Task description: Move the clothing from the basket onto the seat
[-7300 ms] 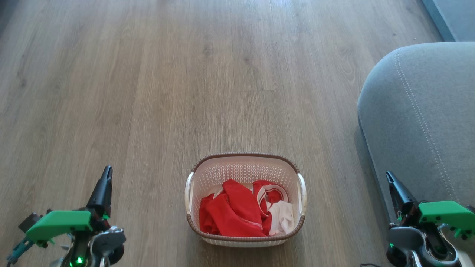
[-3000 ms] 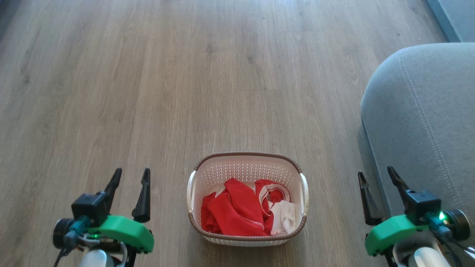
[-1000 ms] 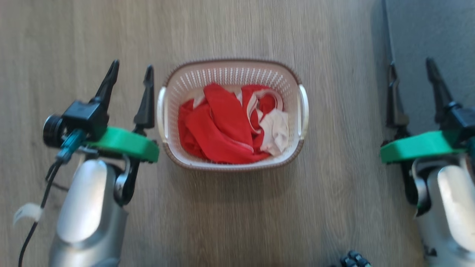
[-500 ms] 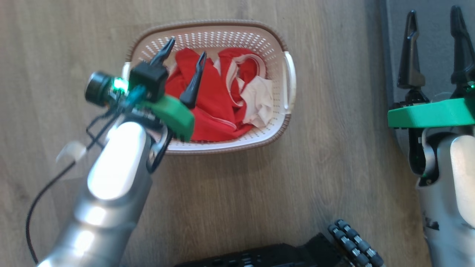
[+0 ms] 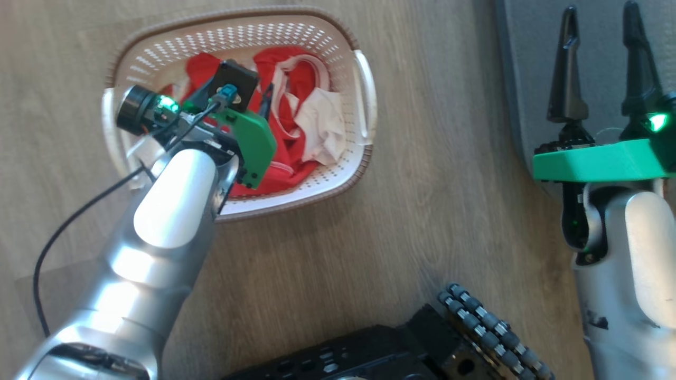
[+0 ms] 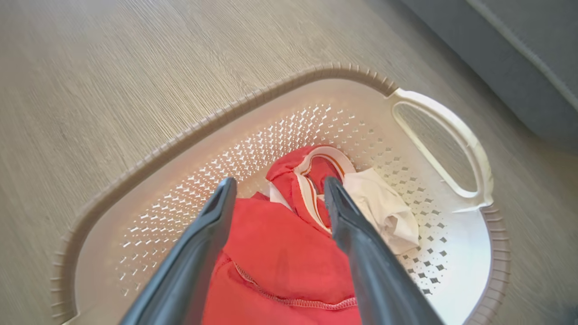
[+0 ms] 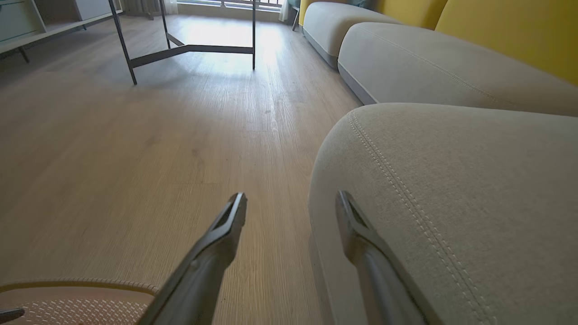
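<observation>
The cream basket with a brown rim stands on the wood floor at the upper left of the head view. It holds the red clothing with white trim and a white panel. My left gripper is open and reaches down into the basket, its two fingers straddling a fold of the red clothing without closing on it. From above, its wrist hides most of the fingers. My right gripper stands open and holds nothing beside the rounded edge of the grey seat, also seen in the right wrist view.
My dark base with its roller wheel sits at the bottom of the head view. Further grey cushions with a yellow backrest run along the right. A table on dark metal legs stands far across the floor.
The head camera has tilted further down and shifted the whole picture. My left gripper has gone deeper into the basket, down onto the red clothing. The right gripper stays open by the seat.
</observation>
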Robot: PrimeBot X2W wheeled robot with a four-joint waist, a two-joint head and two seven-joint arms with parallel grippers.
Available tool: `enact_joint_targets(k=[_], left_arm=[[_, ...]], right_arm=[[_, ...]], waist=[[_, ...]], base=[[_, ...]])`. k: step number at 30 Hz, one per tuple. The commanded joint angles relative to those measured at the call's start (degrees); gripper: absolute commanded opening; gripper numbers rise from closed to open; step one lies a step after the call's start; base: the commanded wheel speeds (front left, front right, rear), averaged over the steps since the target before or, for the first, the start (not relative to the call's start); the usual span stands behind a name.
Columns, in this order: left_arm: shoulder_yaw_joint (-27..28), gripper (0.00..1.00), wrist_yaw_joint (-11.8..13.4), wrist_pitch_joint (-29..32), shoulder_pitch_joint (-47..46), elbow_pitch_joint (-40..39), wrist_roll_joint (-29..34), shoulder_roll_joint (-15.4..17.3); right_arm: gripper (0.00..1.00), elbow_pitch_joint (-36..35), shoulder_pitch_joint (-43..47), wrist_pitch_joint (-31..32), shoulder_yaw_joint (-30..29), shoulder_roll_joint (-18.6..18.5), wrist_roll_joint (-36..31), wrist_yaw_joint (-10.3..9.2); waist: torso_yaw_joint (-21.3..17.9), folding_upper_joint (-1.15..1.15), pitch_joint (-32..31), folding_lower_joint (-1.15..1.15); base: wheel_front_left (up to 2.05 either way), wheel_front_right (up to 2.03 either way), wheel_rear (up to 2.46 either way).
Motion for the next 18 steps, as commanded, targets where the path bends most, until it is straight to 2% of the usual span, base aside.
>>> enact_joint_targets(k=[1,12,18], left_arm=[[0.71,1.0,0.35,0.27,-0.51,-1.0,0.48,1.02],[1.98,1.0,4.87,5.62,-3.08,8.64,0.95,4.88],[3.64,1.0,5.71,5.72,-3.8,11.31,-0.6,7.03]], right_arm=[[1.0,-2.04,0.63,-0.27,0.91,0.11,0.45,0.4],[1.0,-2.2,1.15,-0.27,2.33,1.11,2.1,0.4],[1.0,-3.35,1.75,-0.27,2.26,1.15,3.71,0.4]], waist=[[-1.06,0.0,0.97,0.0],[-6.35,0.0,4.67,0.0],[-8.24,0.0,6.45,0.0]], base=[[0.0,0.0,0.0],[0.0,0.0,0.0],[0.0,0.0,0.0]])
